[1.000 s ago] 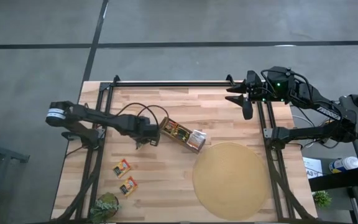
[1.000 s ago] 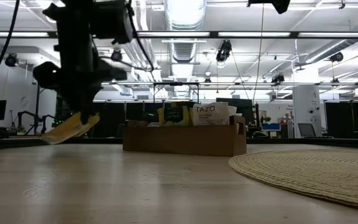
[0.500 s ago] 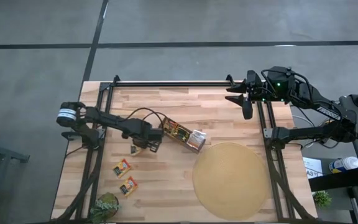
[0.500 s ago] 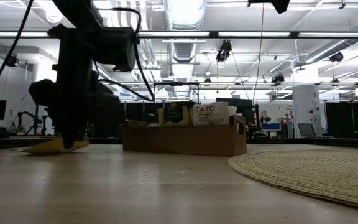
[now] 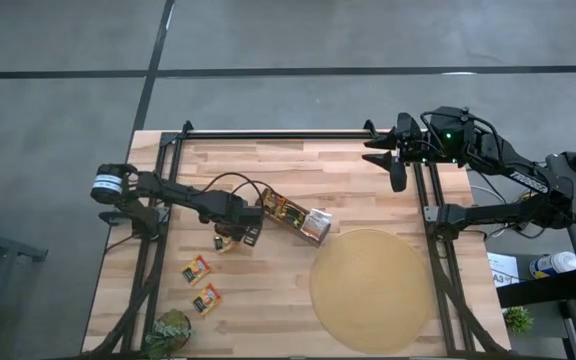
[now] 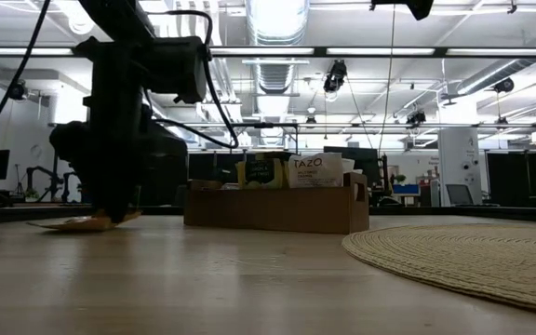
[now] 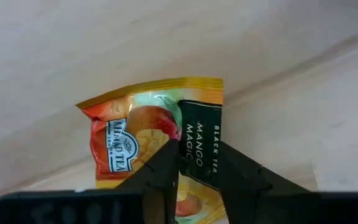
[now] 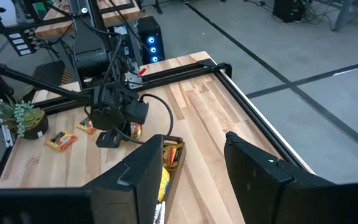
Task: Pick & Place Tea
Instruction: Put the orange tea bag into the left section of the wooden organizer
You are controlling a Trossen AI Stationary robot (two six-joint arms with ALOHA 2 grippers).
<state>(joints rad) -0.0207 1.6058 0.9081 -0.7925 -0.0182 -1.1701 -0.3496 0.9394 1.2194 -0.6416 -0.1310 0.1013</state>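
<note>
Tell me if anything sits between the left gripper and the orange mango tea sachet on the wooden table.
Nothing visible does. The left gripper is right on the orange-and-yellow mango tea sachet, which lies flat on the light wooden table beside the brown wooden box.

Illumination is bright and even, supplied by long ceiling light strips [image 6: 277, 20] visible in the low view, where they glare to white. In that view the left arm's dark gripper [image 6: 110, 216] appears as a backlit silhouette, and the near surface of the pale wooden plank desk [image 6: 203, 288] is soft and out of focus. From above, shadows on the desk are faint and short. In the left wrist view, the glossy orange-and-green tea sachet [image 7: 160, 134] carries a mild sheen; the dark fingers [image 7: 160, 180] at the frame's edge are blurred.
</note>
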